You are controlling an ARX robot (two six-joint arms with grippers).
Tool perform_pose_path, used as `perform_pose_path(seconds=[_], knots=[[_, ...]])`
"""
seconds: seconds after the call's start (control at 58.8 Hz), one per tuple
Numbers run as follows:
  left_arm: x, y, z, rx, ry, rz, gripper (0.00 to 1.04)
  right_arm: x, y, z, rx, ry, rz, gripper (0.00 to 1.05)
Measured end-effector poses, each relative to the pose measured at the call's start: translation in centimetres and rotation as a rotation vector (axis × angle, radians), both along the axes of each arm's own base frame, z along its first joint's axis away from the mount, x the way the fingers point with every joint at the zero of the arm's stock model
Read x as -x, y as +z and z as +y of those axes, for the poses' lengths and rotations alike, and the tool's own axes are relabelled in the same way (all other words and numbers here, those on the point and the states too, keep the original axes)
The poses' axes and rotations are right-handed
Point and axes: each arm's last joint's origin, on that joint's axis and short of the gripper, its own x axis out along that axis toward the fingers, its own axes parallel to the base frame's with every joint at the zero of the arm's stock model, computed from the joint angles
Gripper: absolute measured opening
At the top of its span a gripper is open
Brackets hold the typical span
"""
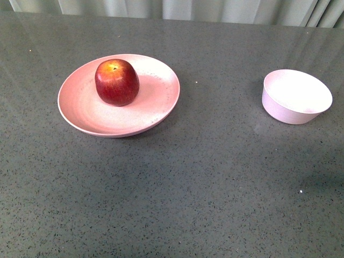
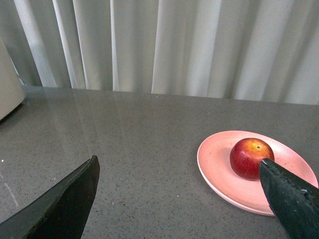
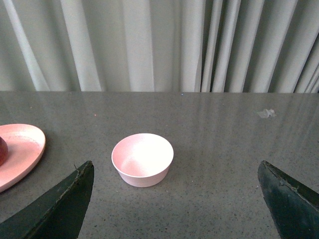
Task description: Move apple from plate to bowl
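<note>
A glossy dark red apple [image 1: 116, 81] sits upright on the wide salmon-pink plate [image 1: 156, 102] at the left of the grey table. The small pale pink bowl [image 1: 295, 97] stands empty at the right. Neither arm shows in the front view. In the left wrist view my left gripper [image 2: 179, 164] is open and empty, well short of the plate [image 2: 219, 174] and apple [image 2: 250, 158]. In the right wrist view my right gripper [image 3: 175, 167] is open and empty, with the bowl [image 3: 142, 159] a little ahead of it and the plate's edge [image 3: 22, 149] at one side.
A pale grey curtain [image 1: 177, 8] hangs behind the table's far edge. A pale object [image 2: 7, 84] stands at the table's side in the left wrist view. A small scrap [image 3: 266, 113] lies on the table beyond the bowl.
</note>
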Motion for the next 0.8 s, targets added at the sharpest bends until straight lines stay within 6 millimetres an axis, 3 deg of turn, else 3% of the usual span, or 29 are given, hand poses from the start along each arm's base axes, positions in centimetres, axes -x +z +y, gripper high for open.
perform_pose_path(seconds=[0.8], knots=[[0.0,0.0,0.0,0.0,0.0,0.0,0.96,0.0,0.0,0.0,0.0,0.0,0.0,0.96]])
